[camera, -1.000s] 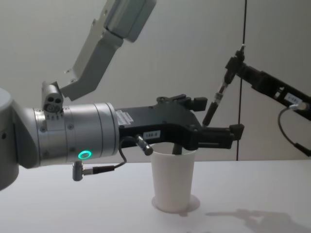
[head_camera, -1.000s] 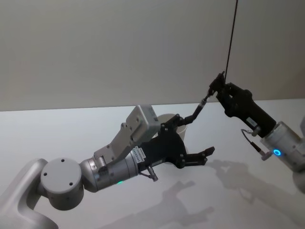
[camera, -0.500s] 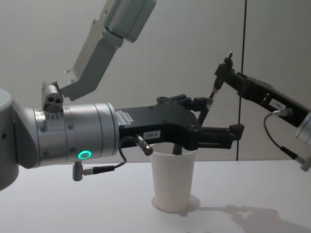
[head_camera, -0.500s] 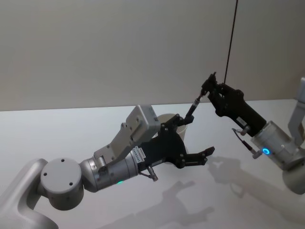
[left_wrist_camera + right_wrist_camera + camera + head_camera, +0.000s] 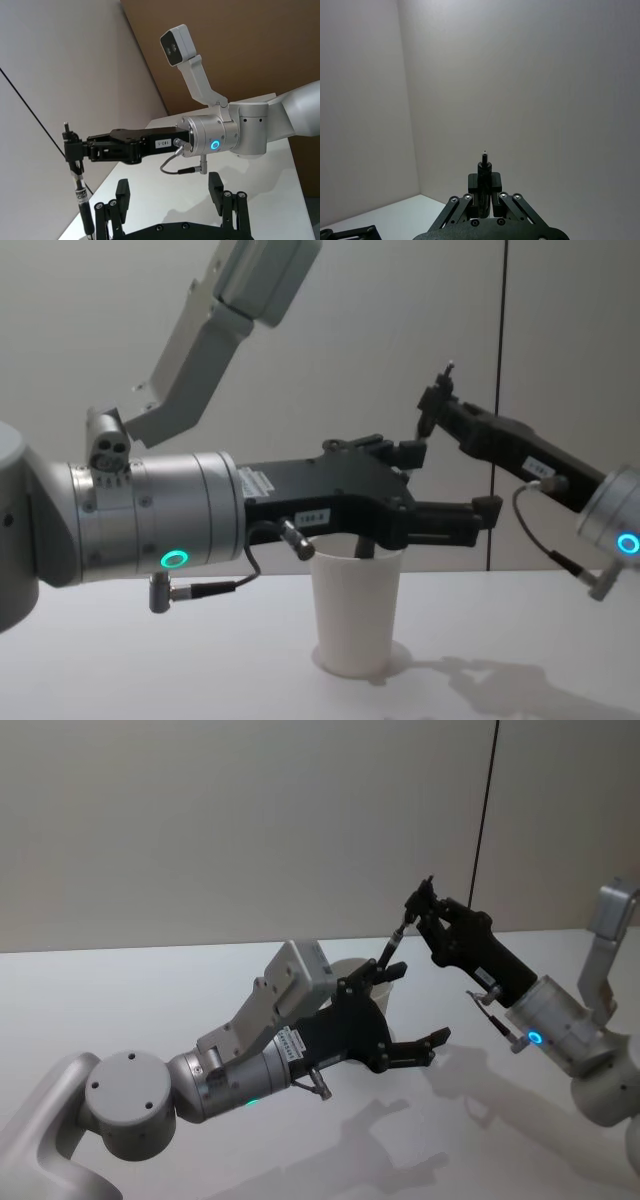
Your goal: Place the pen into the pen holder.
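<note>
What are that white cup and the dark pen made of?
The tapered white cup looks like paper: matte, thin-walled, with a rolled rim. The slim dark pen, held in the right end effector, looks like black plastic with a silvery, possibly metal, band; that is a guess. The left end effector is open just above the cup.

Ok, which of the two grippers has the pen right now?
The right gripper: it is shut on the pen, held up above the paper cup. The left gripper is open, holding nothing, beside the cup.
</note>
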